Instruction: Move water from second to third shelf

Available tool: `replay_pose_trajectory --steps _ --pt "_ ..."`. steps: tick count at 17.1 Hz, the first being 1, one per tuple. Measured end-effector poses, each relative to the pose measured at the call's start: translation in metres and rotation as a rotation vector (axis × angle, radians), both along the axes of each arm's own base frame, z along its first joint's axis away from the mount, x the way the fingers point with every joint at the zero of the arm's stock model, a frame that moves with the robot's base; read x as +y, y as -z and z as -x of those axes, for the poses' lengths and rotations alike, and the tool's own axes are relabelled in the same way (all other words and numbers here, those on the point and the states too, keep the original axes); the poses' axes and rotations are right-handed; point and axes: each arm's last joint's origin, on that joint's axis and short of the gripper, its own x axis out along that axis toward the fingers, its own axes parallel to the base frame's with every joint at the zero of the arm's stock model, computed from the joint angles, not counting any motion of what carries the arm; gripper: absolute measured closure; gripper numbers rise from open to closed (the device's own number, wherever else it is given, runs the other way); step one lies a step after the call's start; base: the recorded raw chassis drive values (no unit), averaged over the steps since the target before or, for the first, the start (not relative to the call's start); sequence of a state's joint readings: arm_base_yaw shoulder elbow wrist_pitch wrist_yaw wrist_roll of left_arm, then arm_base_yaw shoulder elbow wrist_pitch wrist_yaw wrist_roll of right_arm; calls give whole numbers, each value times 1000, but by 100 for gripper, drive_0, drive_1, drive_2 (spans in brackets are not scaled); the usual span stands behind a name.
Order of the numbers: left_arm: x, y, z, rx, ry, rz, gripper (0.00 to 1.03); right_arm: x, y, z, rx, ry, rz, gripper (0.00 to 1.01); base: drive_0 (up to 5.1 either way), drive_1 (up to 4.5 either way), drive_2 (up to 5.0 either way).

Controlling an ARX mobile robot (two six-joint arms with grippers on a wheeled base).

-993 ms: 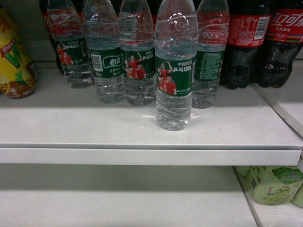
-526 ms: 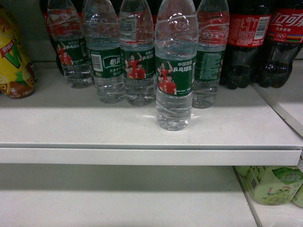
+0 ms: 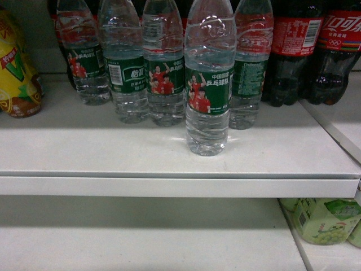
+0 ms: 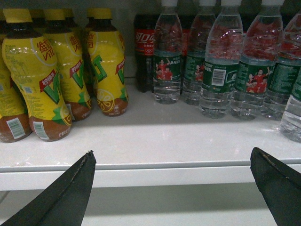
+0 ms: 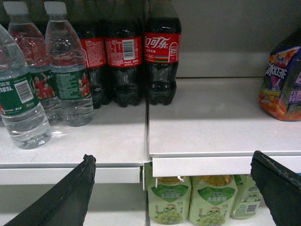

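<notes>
While both my tools (image 4: 171,188) (image 5: 171,188) gape empty, the clear ribbed green-labelled water bottle (image 3: 208,84) stands foremost near the white shelf's lip (image 3: 169,186), red-labelled cola bottles (image 3: 316,51) at two o'clock.

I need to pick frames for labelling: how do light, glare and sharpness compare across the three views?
Head view: dim, soft, glare on the front water bottle. Left wrist view: brighter, labels crisp, left gripper fingers dark silhouettes. Right wrist view: sharp cola bottles, shadowed lower shelf, right gripper dark.

water (image 3: 207,84) – clear ribbed bottle, green label – upright, frontmost on shelf (image 3: 169,152).
</notes>
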State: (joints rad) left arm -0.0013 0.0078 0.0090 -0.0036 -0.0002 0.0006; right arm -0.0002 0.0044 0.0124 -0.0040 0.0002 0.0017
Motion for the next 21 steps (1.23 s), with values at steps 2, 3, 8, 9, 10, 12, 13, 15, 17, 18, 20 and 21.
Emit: replay_pose_trajectory --steps 2,3,8,9,10,12,13,15,17,18,20,21 --pt "0 0 0 0 0 0 5 0 2 0 38 28 -29 3 0 0 0" --pt "0 0 0 0 0 0 5 0 2 -1 64 60 -58 3 0 0 0" --pt "0 0 0 0 0 0 5 -4 -19 -13 43 100 -151 3 0 0 0" --pt "0 0 0 0 0 0 5 -5 -28 -15 16 95 -155 3 0 0 0" --pt "0 0 0 0 0 0 5 -6 -37 -17 -7 88 -156 3 0 0 0" --pt "0 0 0 0 -1 0 5 -6 -56 -25 -47 68 -155 3 0 0 0" --pt "0 0 0 0 -1 0 5 -6 -62 -29 -57 60 -154 3 0 0 0" --pt "0 0 0 0 -1 0 5 1 -98 -54 -110 6 -131 3 0 0 0" --pt "0 0 0 0 0 0 5 30 -93 -86 -66 -119 -106 3 0 0 0" --pt "0 0 0 0 0 0 5 52 -76 -100 -10 -204 -93 3 0 0 0" --pt "0 0 0 0 0 0 5 95 -45 -127 109 -335 -63 3 0 0 0" --pt "0 0 0 0 0 0 5 100 -43 -130 116 -346 -62 3 0 0 0"
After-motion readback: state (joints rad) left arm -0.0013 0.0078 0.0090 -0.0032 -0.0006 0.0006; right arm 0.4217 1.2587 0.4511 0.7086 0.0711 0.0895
